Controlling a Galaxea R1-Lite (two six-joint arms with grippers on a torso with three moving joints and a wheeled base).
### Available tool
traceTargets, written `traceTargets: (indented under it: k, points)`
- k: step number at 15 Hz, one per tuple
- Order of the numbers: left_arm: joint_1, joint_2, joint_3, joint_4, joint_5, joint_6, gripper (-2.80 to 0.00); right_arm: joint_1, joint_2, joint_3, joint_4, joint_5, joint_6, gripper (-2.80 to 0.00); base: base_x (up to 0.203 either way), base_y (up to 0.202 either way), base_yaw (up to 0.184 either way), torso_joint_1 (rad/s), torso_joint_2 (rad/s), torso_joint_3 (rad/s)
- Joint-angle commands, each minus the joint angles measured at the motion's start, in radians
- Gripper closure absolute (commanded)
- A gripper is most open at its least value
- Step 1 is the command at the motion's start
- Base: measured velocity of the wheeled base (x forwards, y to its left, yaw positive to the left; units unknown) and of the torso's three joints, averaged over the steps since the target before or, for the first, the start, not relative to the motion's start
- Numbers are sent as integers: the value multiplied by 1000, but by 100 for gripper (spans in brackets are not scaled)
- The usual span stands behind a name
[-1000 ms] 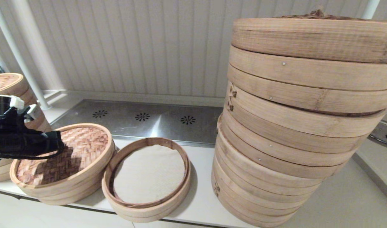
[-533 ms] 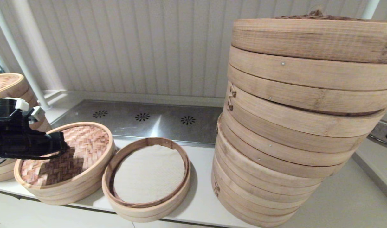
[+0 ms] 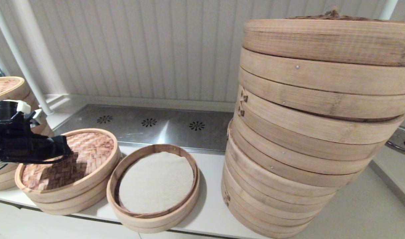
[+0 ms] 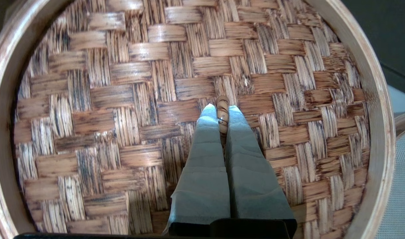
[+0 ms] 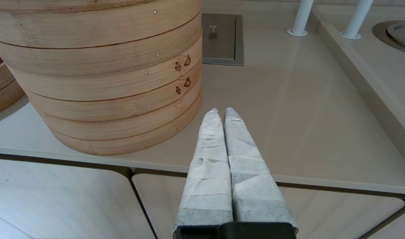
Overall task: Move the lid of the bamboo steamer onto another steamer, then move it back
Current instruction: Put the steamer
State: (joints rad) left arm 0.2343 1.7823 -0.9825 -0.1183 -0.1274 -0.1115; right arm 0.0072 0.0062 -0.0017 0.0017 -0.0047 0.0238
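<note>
The bamboo steamer lid (image 3: 86,152), brown woven top with a pale rim, lies over the left small steamer (image 3: 69,204); whether it rests on it or hangs just above it I cannot tell. My left gripper (image 3: 63,152) reaches in from the left above it. In the left wrist view the left gripper (image 4: 222,114) is shut on the lid's tiny centre loop (image 4: 222,103). Just right of it stands another steamer (image 3: 149,220), uncovered, showing its white liner. My right gripper (image 5: 221,111) is shut on nothing, above the counter's front edge right of the huge stack (image 5: 99,66).
The huge stack of steamers (image 3: 308,132) fills the right half of the counter. A medium stack with a woven lid (image 3: 6,88) stands at the far left behind my left arm. A metal plate (image 3: 149,127) lies behind the small steamers, before the panelled wall.
The lid has shifted slightly right and up with my left gripper still shut on its loop. The open steamer and the right arm have not moved.
</note>
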Motion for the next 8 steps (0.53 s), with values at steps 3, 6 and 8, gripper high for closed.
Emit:
traceTargets:
  k: [3,6,8]
  points:
    - [0,9,-1,-1,-1,0,0,0,1,0,0,0,1,0,0,0,0,0,0,0]
    - [0,19,-1,-1,-1,-2,0,0,1,0,0,0,1,0,0,0,0,0,0,0]
    - [0,20,11,-1,-1,0,0,0,1,0,0,0,-1,0,0,0,0,0,0,0]
